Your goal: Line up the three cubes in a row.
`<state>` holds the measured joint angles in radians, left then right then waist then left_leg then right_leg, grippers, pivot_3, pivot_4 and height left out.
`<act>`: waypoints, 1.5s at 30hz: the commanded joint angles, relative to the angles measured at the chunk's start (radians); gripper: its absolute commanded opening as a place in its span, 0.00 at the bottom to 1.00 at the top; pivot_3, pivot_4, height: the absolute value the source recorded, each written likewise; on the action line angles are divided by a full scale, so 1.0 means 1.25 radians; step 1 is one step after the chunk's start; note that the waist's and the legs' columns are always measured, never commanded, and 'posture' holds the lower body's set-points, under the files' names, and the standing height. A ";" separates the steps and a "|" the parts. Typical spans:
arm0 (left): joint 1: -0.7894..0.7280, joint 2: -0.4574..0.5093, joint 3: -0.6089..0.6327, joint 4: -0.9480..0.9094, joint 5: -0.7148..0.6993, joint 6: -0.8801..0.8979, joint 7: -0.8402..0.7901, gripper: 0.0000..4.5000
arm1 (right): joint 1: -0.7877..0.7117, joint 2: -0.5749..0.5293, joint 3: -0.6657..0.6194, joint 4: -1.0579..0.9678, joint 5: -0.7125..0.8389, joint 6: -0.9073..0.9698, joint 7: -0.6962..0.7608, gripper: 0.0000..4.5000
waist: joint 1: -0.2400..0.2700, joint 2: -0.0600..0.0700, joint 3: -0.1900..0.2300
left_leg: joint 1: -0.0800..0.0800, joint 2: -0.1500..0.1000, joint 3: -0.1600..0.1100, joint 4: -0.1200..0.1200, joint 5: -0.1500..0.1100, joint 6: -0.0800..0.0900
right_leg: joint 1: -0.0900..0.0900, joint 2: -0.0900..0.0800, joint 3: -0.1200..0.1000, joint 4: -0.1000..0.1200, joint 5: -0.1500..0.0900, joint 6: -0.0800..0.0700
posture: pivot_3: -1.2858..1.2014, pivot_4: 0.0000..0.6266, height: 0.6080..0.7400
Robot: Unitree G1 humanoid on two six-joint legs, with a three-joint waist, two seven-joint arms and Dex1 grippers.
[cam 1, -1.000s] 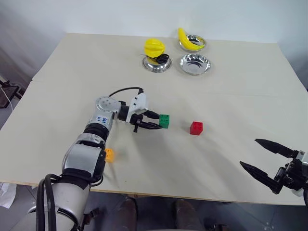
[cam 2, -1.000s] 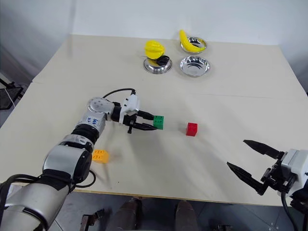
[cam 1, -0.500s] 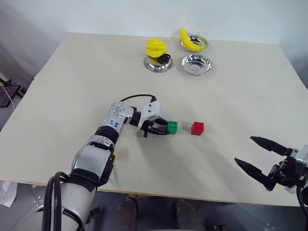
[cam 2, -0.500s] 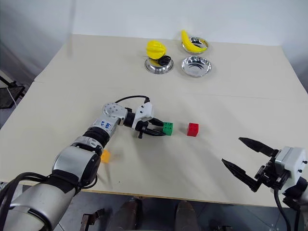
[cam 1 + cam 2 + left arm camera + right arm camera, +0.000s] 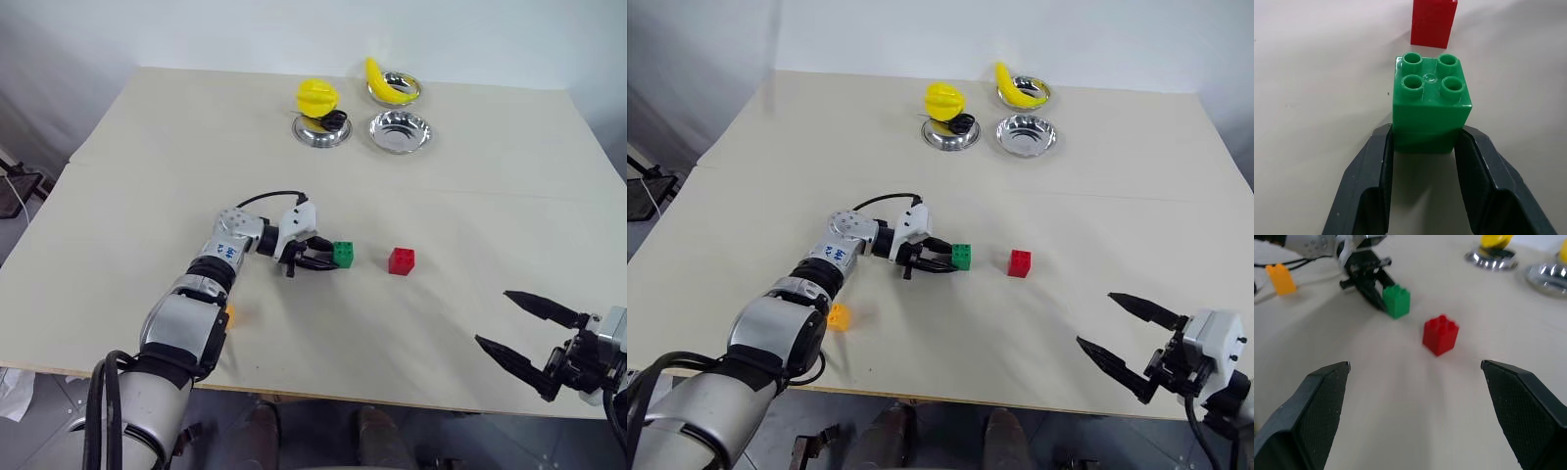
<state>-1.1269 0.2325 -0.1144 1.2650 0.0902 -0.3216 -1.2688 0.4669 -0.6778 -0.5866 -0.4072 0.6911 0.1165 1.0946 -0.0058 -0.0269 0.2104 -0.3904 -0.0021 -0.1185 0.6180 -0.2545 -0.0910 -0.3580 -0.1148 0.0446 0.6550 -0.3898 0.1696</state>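
Observation:
My left gripper (image 5: 331,258) is shut on the green cube (image 5: 344,254), with its fingers (image 5: 1376,161) clamped on the lower sides of the brick (image 5: 1430,100). The green cube sits at the table's middle, upright with studs up. The red cube (image 5: 401,260) stands a short gap to its right, also seen just beyond the green one (image 5: 1433,22). The orange-yellow cube (image 5: 837,315) lies near the front left edge, beside my left forearm. My right gripper (image 5: 492,316) hovers open at the front right, apart from all the cubes, with the red cube (image 5: 1440,335) ahead of it.
At the table's far side stand three steel bowls: one (image 5: 321,130) under a yellow fruit (image 5: 316,96), one holding a banana (image 5: 377,76), one empty (image 5: 398,130). The table's front edge (image 5: 343,392) runs close under my right gripper.
My left gripper has shifted the green cube a little to the right, closer to the red cube. The right gripper stays open at the front right.

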 commanded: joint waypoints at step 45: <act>0.815 0.718 0.511 -0.307 -0.371 0.166 -0.204 1.00 | -0.379 -0.038 0.332 0.004 -0.004 0.023 0.152 1.00 | -0.018 0.001 -0.001 | 0.002 0.002 -0.001 -0.002 -0.002 0.003 | 0.000 0.000 -0.001 0.003 -0.001 -0.002 | 0.52 0.24 1.00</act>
<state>-0.1313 1.0965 0.4809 0.9038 -0.3495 -0.0870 -1.4999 -0.0035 -0.7300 -0.1596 -0.3776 0.6695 0.1568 1.2842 -0.0278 -0.0262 0.2089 -0.3881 -0.0001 -0.1200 0.6149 -0.2567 -0.0867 -0.3584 -0.1151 0.0438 0.6590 -0.3907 0.1673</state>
